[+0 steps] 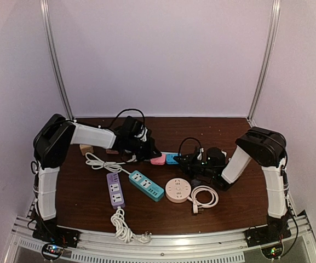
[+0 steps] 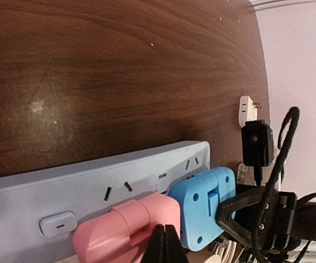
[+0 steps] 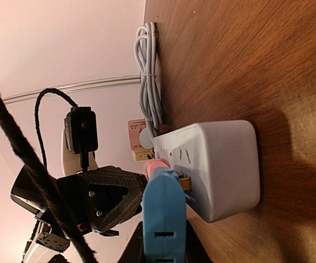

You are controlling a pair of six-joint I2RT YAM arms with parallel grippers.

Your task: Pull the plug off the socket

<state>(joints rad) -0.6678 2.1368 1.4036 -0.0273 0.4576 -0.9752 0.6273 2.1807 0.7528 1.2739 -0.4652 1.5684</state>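
A pale blue-grey power strip (image 2: pixel 92 186) lies on the brown table; it also shows in the right wrist view (image 3: pixel 223 164). A pink plug (image 2: pixel 119 230) and a blue plug (image 2: pixel 201 205) sit side by side in it. My right gripper (image 3: pixel 163 255) is shut on the blue plug (image 3: pixel 163 219), whose brass prong shows in a gap to the strip. My left gripper (image 2: pixel 165 246) has its fingertips pressed together at the pink plug's near edge, with nothing visible between them. In the top view both grippers meet mid-table at the pink plug (image 1: pixel 158 160) and blue plug (image 1: pixel 172 158); the strip is mostly hidden there.
A purple strip (image 1: pixel 115 189), a teal strip (image 1: pixel 146 185) and a round pink socket (image 1: pixel 177 189) with a coiled white cable (image 1: pixel 204 196) lie in front. A bundled white cable (image 1: pixel 122 224) sits at the near edge. A wooden block (image 1: pixel 85 148) is at the left.
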